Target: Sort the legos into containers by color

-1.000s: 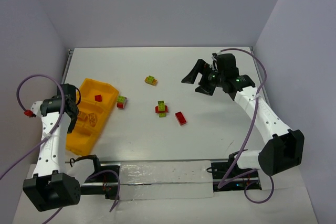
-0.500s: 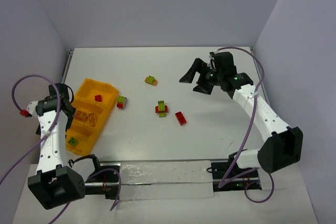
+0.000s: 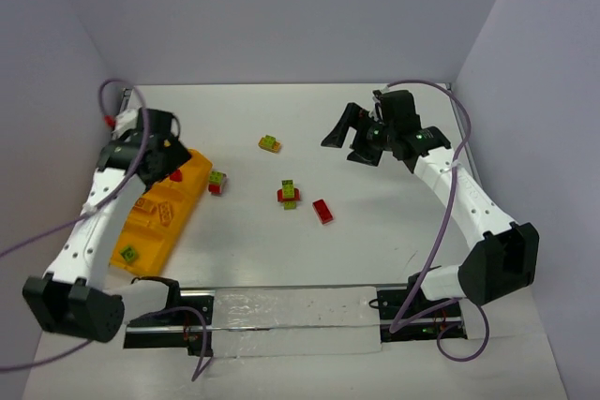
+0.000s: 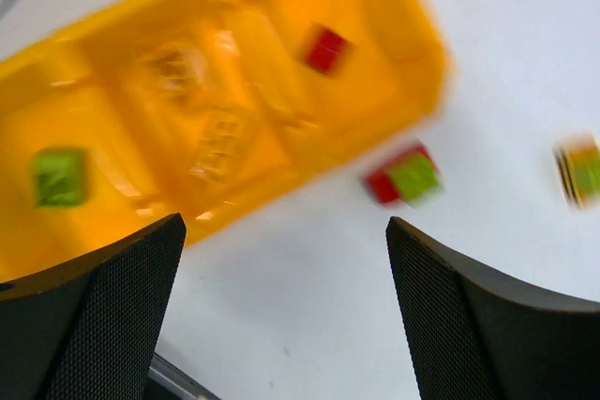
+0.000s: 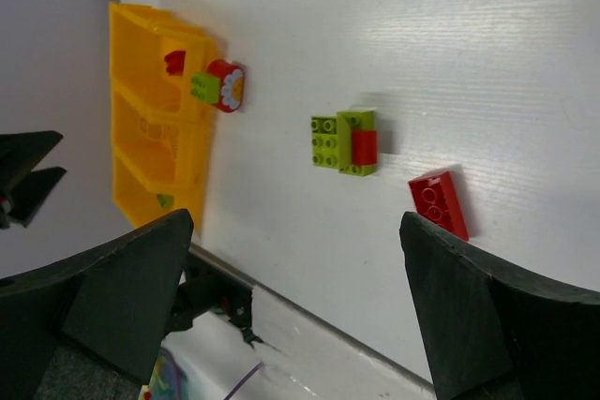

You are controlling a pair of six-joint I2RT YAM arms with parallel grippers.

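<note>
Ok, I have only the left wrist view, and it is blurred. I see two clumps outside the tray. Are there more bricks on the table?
Observer: Yes. A red and green clump lies near the middle of the table.
Operator: Is there any single brick?
Observer: A lone red brick lies just right of that clump, apart from it.
Operator: And does the right arm hold something?
Observer: No. The right fingers are spread open with nothing between them.
</note>
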